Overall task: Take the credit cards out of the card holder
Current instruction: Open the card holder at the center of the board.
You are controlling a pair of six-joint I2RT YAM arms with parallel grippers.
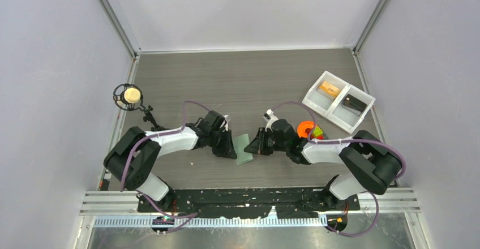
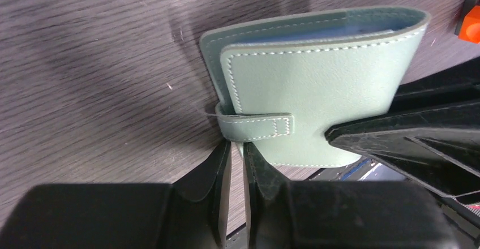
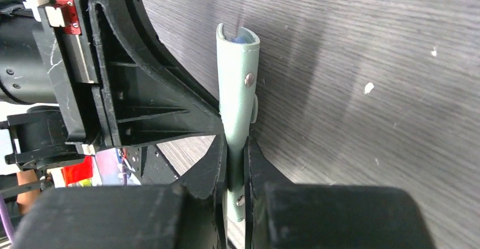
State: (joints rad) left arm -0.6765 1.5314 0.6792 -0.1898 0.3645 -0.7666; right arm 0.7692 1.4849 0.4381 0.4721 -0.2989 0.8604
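Observation:
The card holder (image 1: 244,149) is a closed sage-green wallet, held on edge between my two grippers at the table's middle. In the left wrist view its cover (image 2: 317,85) faces the camera with the strap (image 2: 255,127) fastened across it. My left gripper (image 2: 238,146) is nearly shut, and its tips pinch the wallet's lower edge at the strap. My right gripper (image 3: 236,147) is shut on the wallet's edge (image 3: 238,85). A sliver of blue shows inside the wallet's far end. No cards are visible.
A white two-compartment tray (image 1: 338,101) with small items stands at the back right. An orange disc with a green and yellow cube on it lies beside the right arm. A small round object on a black stand (image 1: 129,97) is at the left edge.

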